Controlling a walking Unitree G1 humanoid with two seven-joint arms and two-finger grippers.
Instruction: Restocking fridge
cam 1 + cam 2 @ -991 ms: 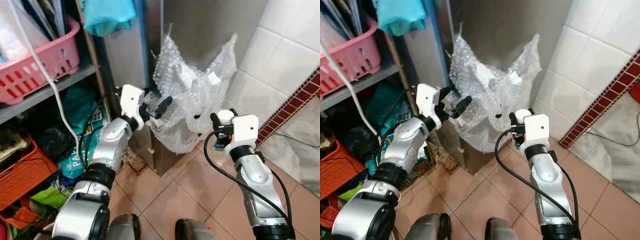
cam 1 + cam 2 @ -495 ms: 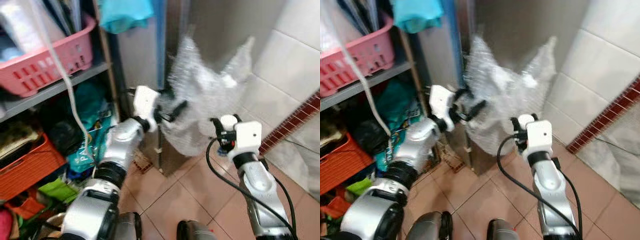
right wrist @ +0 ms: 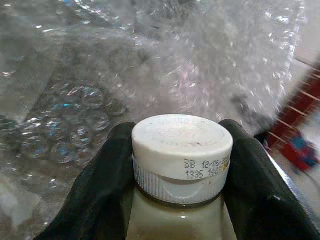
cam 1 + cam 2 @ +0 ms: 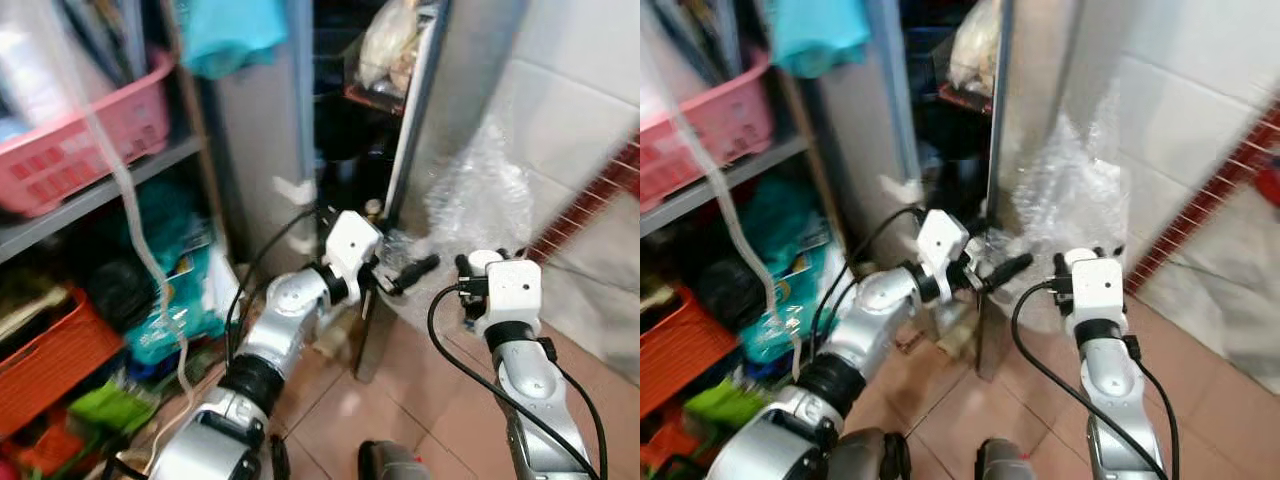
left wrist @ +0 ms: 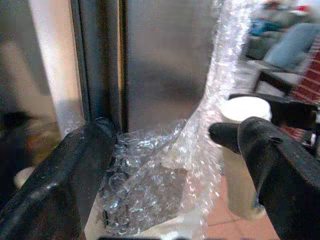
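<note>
The fridge door (image 4: 425, 150) stands ajar with bubble wrap (image 4: 480, 205) hanging against its outer face, and the left end effector (image 4: 397, 278) is at the door's lower edge, its fingers (image 5: 75, 185) spread wide on either side of that edge. Just to its right, the right end effector (image 3: 180, 165) is clamped around a white-capped bottle (image 3: 181, 150) of pale liquid, held upright in front of the wrap. To the left, a shelf (image 4: 90, 190) carries a pink basket (image 4: 80, 140).

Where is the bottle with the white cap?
The bottle sits between the right gripper's fingers, low on the robot's right, in front of the bubble wrap beside the open fridge door.
</note>
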